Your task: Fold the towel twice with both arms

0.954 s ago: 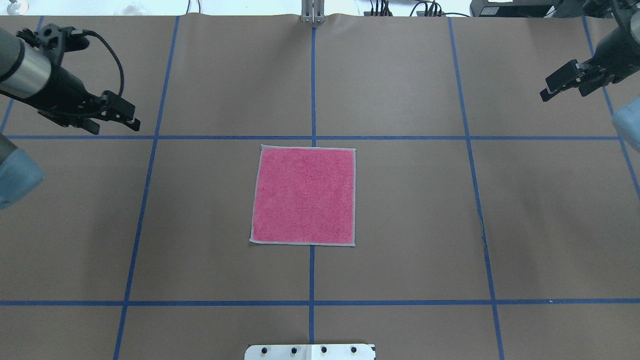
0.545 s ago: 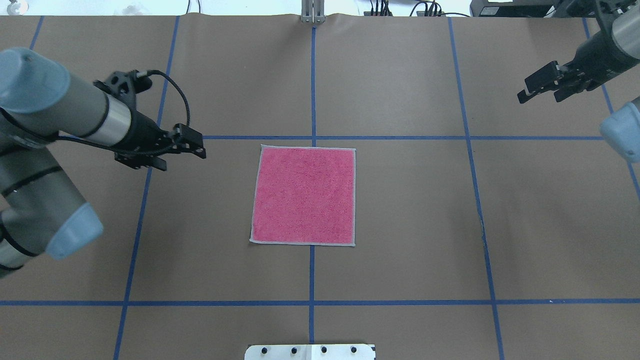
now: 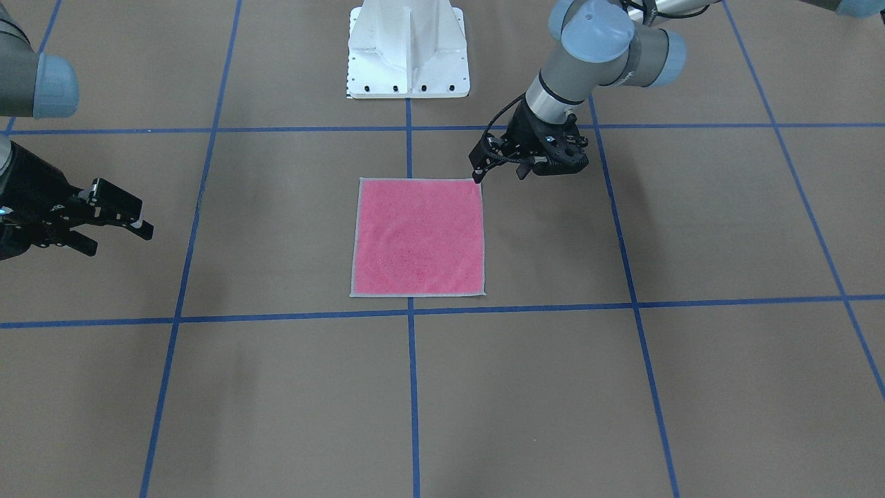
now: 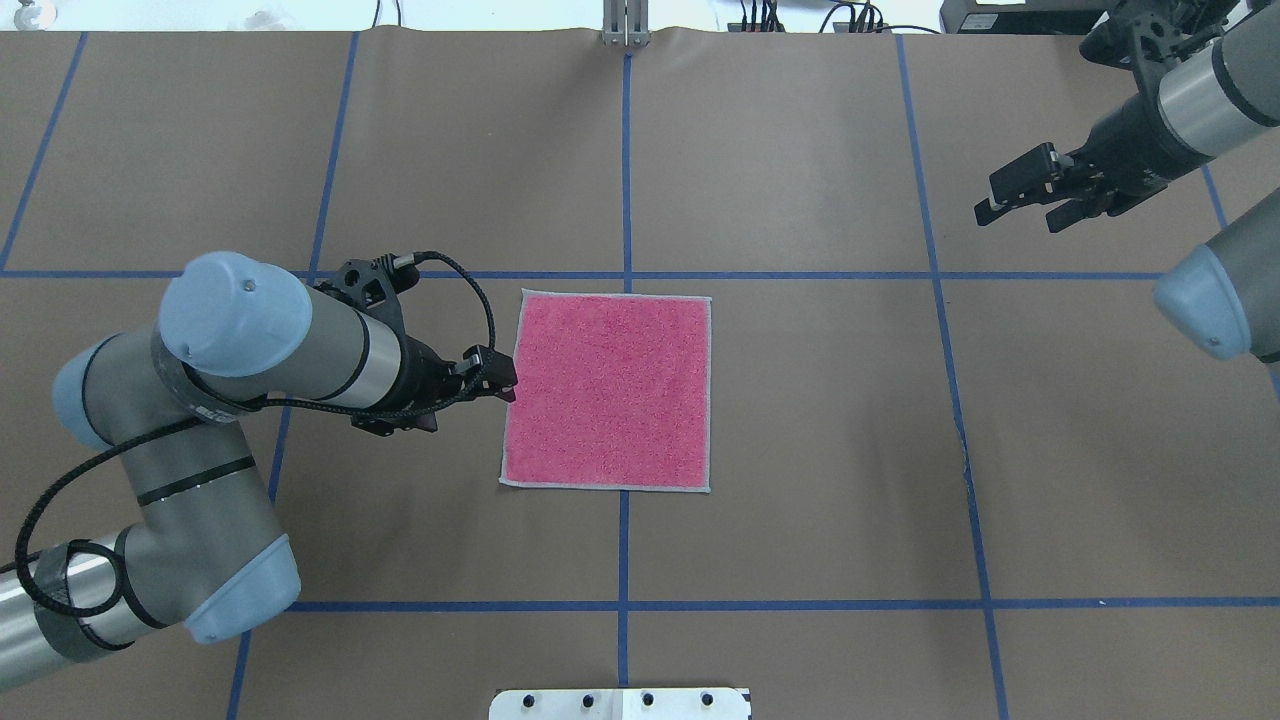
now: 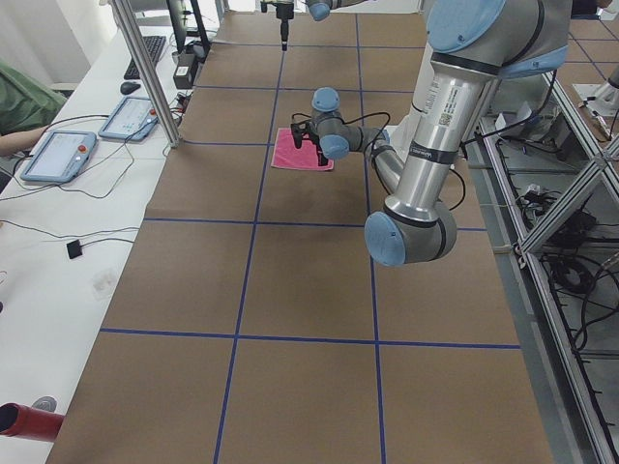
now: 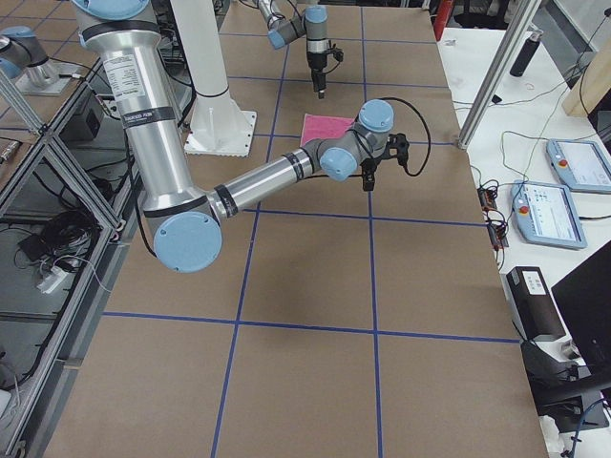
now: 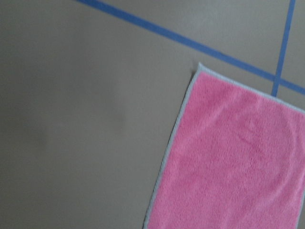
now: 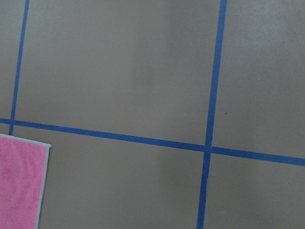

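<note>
- The small square pink terry towel (image 4: 608,392) lies flat in the middle of the frame.
- The black left gripper (image 4: 480,395) has swung to its left edge, jaws apart and empty. A grab looks close.
- The black right gripper (image 4: 1015,215), upper right, is wide open and empty.

pink towel (image 4: 608,390) — spread flat, unfolded

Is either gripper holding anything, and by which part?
Nothing held. The towel lies flat; the left gripper is open near its edge, the right gripper open and apart.

Both wrist views cut off the towel (image 7: 238,157), and the left hand is wide open.
</note>
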